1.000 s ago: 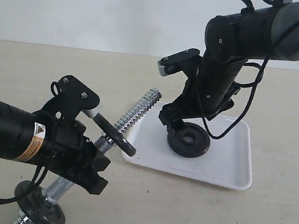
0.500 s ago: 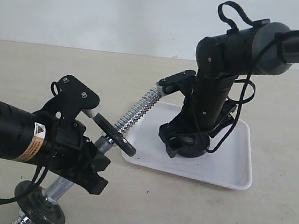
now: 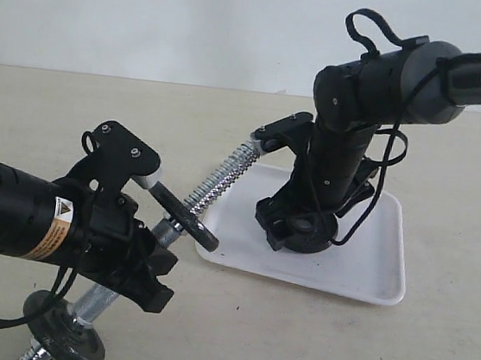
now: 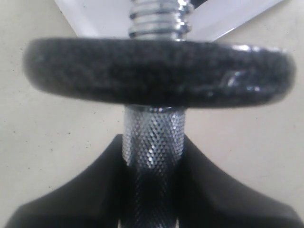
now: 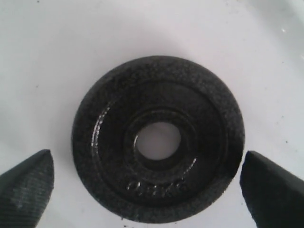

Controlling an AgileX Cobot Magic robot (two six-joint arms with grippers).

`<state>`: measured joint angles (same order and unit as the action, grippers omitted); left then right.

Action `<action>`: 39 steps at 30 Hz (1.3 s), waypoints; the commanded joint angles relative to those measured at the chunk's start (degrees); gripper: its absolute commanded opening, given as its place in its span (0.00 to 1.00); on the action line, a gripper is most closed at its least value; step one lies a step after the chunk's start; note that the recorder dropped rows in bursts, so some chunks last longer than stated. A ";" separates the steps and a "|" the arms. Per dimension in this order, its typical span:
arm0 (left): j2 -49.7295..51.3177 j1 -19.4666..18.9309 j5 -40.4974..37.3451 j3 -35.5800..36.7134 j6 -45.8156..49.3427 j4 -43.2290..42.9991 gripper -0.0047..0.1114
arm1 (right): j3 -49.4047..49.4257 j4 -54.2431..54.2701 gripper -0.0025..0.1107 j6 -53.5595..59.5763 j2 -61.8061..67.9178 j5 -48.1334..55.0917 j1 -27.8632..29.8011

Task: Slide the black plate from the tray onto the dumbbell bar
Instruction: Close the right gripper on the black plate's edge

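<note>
Left pincer (image 4: 152, 199): is pressing together on the knurled middle of the short chrome steel dumbbell bar (image 3: 222, 178), holding it tilted above the beige table (image 3: 429, 358).
Bar axis: is running from low left up toward the right; the free spiral-threaded end is pointing at the tray's far left corner.
Discs on bar: one black iron disc (image 3: 65, 344) is sitting at the low end; a second disc (image 3: 186, 217) is sitting just beyond the left pincer, toward the free end.
Tray: the white rectangular shallow tray (image 3: 374, 269) is lying on the table, just right of the bar.
Black plate: the small round black iron plate (image 5: 199, 104) is lying flat in the tray's left half, hole facing up.
Right pincer (image 5: 149, 187): is hanging spread wide and pointing down, one tip on each side of the plate's rim, pinching nothing.
Deciding relation: the plate is lying directly between the right tips, and the bar's free end is standing up and to the left of it. The right arm is much nearer. In my judgement, the plate is going to need tipping so that its hole matches the slanted axis.
Count: three black discs, one bar, one tray, two pincers.
</note>
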<state>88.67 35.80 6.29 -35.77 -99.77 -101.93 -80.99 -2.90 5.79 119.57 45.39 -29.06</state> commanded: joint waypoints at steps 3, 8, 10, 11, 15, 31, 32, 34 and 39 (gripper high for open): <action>-2.86 -0.06 -0.33 -1.62 -1.21 1.98 0.08 | -0.33 -0.54 0.86 -0.52 0.47 -1.54 -0.06; -2.86 -0.06 -0.33 -1.62 -1.21 1.98 0.08 | -0.33 -1.56 0.86 -0.77 2.86 -1.11 -0.06; -2.86 -0.06 -0.33 -1.62 -1.21 1.98 0.08 | -0.33 -1.69 0.86 -0.86 3.46 -1.01 -0.06; -2.86 -0.06 -0.33 -1.62 -1.21 1.98 0.08 | -0.33 -1.69 0.86 -0.86 3.82 -1.01 -0.06; -2.86 -0.06 -0.33 -1.62 -1.21 1.98 0.08 | -0.33 -1.69 0.86 -0.86 4.60 -1.61 -0.06; -2.86 -0.06 0.04 -1.62 -1.21 1.98 0.08 | -0.33 -0.44 0.85 -1.19 9.59 -1.76 -0.06; -2.86 -0.06 0.04 -1.62 -1.21 1.98 0.08 | -0.33 -0.16 0.85 -1.19 9.97 -1.76 -0.06; -2.86 -0.06 0.04 -1.62 -1.21 1.98 0.08 | -0.33 1.64 0.85 -1.19 10.53 -1.51 -0.06; -2.86 -0.06 0.04 -1.62 -1.21 1.98 0.08 | -0.33 1.53 0.74 -1.19 12.36 1.42 -0.06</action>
<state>88.67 35.80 6.29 -35.77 -99.77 -101.93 -83.73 0.00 4.26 125.24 44.89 -28.96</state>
